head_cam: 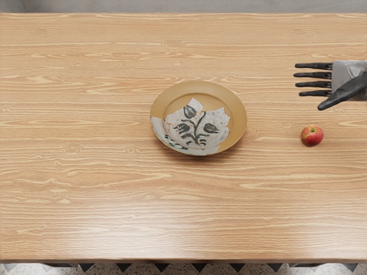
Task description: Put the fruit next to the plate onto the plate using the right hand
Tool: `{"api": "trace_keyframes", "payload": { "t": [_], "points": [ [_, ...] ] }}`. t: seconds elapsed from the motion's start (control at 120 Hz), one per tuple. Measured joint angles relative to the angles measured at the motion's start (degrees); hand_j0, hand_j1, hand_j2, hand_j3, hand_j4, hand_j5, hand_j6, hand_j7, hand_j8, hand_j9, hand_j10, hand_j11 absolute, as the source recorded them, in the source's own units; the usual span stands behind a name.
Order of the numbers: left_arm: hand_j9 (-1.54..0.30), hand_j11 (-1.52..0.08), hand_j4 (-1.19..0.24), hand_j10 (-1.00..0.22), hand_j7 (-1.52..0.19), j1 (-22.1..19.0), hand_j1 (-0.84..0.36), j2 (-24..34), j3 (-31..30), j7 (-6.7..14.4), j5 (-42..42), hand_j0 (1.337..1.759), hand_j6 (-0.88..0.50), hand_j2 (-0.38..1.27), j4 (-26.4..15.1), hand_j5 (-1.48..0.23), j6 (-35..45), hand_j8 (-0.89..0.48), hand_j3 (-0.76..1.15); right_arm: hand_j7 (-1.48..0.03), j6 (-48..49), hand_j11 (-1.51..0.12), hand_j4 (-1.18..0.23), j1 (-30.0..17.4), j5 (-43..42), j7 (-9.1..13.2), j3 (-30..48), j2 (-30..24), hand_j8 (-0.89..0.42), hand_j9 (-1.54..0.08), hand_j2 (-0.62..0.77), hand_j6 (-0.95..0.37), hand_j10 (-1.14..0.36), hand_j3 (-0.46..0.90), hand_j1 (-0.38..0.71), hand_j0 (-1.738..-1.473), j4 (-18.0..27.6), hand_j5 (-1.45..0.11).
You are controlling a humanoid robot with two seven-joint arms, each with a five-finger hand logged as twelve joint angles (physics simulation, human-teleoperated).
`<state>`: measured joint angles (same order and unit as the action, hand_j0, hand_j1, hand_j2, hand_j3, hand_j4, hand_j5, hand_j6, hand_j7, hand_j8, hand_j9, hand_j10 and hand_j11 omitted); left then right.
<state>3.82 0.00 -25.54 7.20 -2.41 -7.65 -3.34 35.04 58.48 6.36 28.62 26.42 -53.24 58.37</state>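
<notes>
The head view looks down at a slant on a wooden tabletop [86,172] with a light grain that runs from left to right. The tabletop fills almost the whole picture. Only a narrow grey strip shows behind its far edge, and a thin band of patterned floor [172,268] shows below its near edge.

A round plate [232,106] lies flat a little above the middle of the tabletop. Its rim is golden brown. Its inner part is whitish, with an uneven outline, and it carries a dark drawing of a plant with leaves. Nothing lies on the plate.

The fruit is a small apple [312,136], red with a yellowish patch on its top. It stands on the bare wood to the right of the plate, clearly apart from the rim, and it does not touch anything else.

The right hand [339,83] comes in from the right edge of the picture, in the far right part of the tabletop. It is dark, with a grey piece at the wrist. Its four fingers [312,75] are stretched straight toward the left, one beside the other with small gaps between them, and the thumb points down and to the left, toward the apple. The fingers are apart and hold nothing. The hand is farther back than the apple and does not touch it.
</notes>
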Motion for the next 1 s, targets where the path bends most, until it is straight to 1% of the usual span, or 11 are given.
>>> {"api": "trace_keyframes", "payload": {
  "t": [0.15,0.25,0.283,0.367,0.417,0.517,0.575,0.65,0.75,0.85,1.0],
  "points": [
    [-0.32,-0.32,-0.25,-0.25,-0.32,0.0,0.06,0.0,0.0,0.0,0.0,1.658,-0.25,0.05,0.0,-0.32,0.0,-0.25,0.00,-0.06,0.0,-0.06,-0.05,0.6,-1.6,1.6,0.5,0.6,-0.05,-0.06,-0.01,-0.05,-0.05,0.00,-0.29,-1.657,0.2,-0.06],
    [-0.32,-0.32,-0.25,-0.24,-0.32,0.0,0.06,0.0,0.0,0.0,0.0,1.658,-0.25,0.05,0.0,-0.32,0.0,-0.25,0.00,-0.09,0.0,-0.09,-0.07,0.7,-9.1,1.8,2.9,-1.3,-0.07,-0.09,-0.01,-0.07,-0.07,0.00,-0.27,-1.658,2.2,-0.09],
    [-0.32,-0.32,-0.25,-0.25,-0.32,0.0,0.06,0.0,0.0,0.0,0.0,1.658,-0.25,0.05,0.0,-0.32,0.0,-0.25,0.00,-0.10,0.0,-0.10,-0.08,0.7,-13.2,1.9,3.6,-2.2,-0.07,-0.10,-0.02,-0.07,-0.08,0.00,-0.26,-1.658,4.6,-0.10],
    [-0.32,-0.32,-0.25,-0.25,-0.32,0.0,0.06,0.0,0.0,0.0,0.0,1.658,-0.25,0.05,0.0,-0.32,0.0,-0.25,0.00,-0.10,-1.1,-0.10,-0.07,0.2,-26.5,1.9,4.0,-4.7,-0.07,-0.10,-0.01,-0.07,-0.07,0.00,-0.26,-1.658,14.1,-0.10],
    [-0.32,-0.32,-0.25,-0.25,-0.32,0.0,0.06,0.0,0.0,0.0,0.0,1.658,-0.25,0.05,0.0,-0.32,0.0,-0.25,0.00,-0.11,-1.9,-0.11,-0.09,-0.4,-31.8,1.8,4.1,-5.7,-0.09,-0.11,-0.02,-0.09,-0.09,0.00,-0.25,-1.658,18.1,-0.11],
    [-0.32,-0.32,-0.25,-0.25,-0.32,0.0,0.06,0.0,0.0,0.0,0.0,1.658,-0.25,0.05,0.0,-0.32,0.0,-0.25,0.00,-0.13,-4.5,-0.13,-0.10,-1.9,-37.3,-0.7,4.1,-7.8,-0.10,-0.13,-0.02,-0.10,-0.10,0.00,-0.23,-1.658,22.8,-0.13],
    [-0.32,-0.32,-0.24,-0.24,-0.32,0.0,0.06,0.0,0.0,0.0,0.0,1.658,-0.25,0.05,0.0,-0.32,0.0,-0.25,0.00,-0.12,-10.1,-0.12,-0.09,-3.8,-40.3,-3.1,4.0,-8.6,-0.09,-0.12,-0.02,-0.09,-0.09,0.00,-0.24,-1.658,24.6,-0.12],
    [-0.32,-0.32,-0.24,-0.24,-0.32,0.0,0.06,0.0,0.0,0.0,0.0,1.658,-0.25,0.05,0.0,-0.32,0.0,-0.25,0.00,-0.10,-19.8,-0.10,-0.08,-6.6,-43.1,-4.8,3.2,-8.8,-0.08,-0.10,-0.01,-0.09,-0.08,0.00,-0.26,-1.658,26.5,-0.10],
    [-0.32,-0.32,-0.25,-0.24,-0.32,0.0,0.06,0.0,0.0,0.0,0.0,1.658,-0.25,0.05,0.0,-0.32,0.0,-0.25,0.00,-0.09,-29.2,-0.09,-0.08,-9.0,-45.1,-6.0,1.3,-7.5,-0.08,-0.09,-0.01,-0.08,-0.08,0.00,-0.27,-1.658,27.0,-0.09],
    [-0.32,-0.32,-0.25,-0.25,-0.32,0.0,0.06,0.0,0.0,0.0,0.0,1.658,-0.25,0.05,0.0,-0.32,0.0,-0.25,0.00,-0.08,-32.8,-0.08,-0.07,-9.9,-46.5,-6.5,-0.3,-3.6,-0.07,-0.08,-0.01,-0.07,-0.07,0.00,-0.27,-1.658,24.3,-0.08],
    [-0.32,-0.32,-0.25,-0.25,-0.32,0.0,0.06,0.0,0.0,0.0,0.0,1.658,-0.25,0.05,0.0,-0.32,0.0,-0.25,0.00,-0.09,-40.9,-0.09,-0.07,-12.5,-54.8,-8.2,-1.8,1.2,-0.08,-0.09,-0.01,-0.08,-0.07,0.00,-0.27,-1.658,22.0,-0.09]
  ]
}}
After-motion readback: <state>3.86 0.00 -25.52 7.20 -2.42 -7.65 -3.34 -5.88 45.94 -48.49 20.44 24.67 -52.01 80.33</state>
